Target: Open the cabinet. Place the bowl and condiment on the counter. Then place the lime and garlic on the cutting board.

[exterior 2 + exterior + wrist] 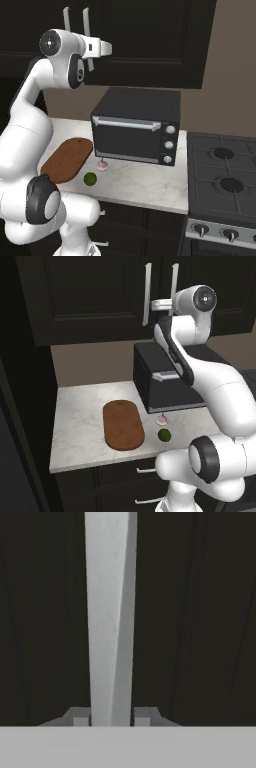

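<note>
The near-black cabinet [90, 296] hangs over the counter [80, 421] with its doors shut. My gripper [111, 717] is raised to the paired silver handles and shut on one handle [107, 612], which runs up between the finger tips; my gripper [161, 304] meets the door at handle height. The cutting board [123, 424] lies flat and bare on the counter. Right of it sit the lime [164, 435] and, just behind it, the garlic [161, 419]. The bowl and condiment are hidden.
A black toaster oven [135, 130] stands on the counter behind the garlic. A gas stove [225, 175] adjoins the counter on the right. Drawers with short handles [145, 471] run below the counter edge.
</note>
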Robot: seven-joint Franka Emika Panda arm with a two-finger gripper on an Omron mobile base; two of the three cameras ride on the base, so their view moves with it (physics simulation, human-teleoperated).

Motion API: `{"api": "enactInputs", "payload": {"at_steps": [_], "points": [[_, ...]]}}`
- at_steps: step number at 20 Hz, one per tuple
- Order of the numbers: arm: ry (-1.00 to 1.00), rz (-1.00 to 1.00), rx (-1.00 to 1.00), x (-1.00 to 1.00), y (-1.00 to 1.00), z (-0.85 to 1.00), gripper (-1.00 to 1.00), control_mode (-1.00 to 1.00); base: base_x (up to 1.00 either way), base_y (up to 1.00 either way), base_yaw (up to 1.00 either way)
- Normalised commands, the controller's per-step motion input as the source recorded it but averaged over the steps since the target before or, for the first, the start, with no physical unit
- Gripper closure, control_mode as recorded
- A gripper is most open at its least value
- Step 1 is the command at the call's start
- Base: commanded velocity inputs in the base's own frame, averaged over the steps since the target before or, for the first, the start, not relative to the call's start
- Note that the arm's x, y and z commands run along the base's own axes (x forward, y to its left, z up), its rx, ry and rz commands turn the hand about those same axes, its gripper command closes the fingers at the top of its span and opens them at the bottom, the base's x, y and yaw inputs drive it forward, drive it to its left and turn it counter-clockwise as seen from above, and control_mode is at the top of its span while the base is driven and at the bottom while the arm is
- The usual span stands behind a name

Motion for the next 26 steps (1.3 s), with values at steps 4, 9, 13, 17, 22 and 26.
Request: {"api": "enactInputs", "payload": {"at_steps": [4,9,13,17,22,26], "points": [[0.06,-0.03,0.01,-0.40,-0.41,0.00,1.00,-1.00,0.00,0.00,0.00],[0.04,0.00,0.04,-0.52,-0.43,0.00,1.00,-1.00,0.00,0.00,0.00],[-0.01,0.02,0.06,-0.48,-0.38,-0.01,1.00,-1.00,0.00,0.00,0.00],[-0.02,0.06,0.05,-0.36,-0.36,0.00,1.00,-1.00,0.00,0.00,0.00],[0.00,0.06,0.01,-0.31,-0.34,-0.01,1.00,-1.00,0.00,0.00,0.00],[0.01,0.08,0.00,-0.31,-0.33,-0.02,1.00,-1.00,0.00,0.00,0.00]]}}
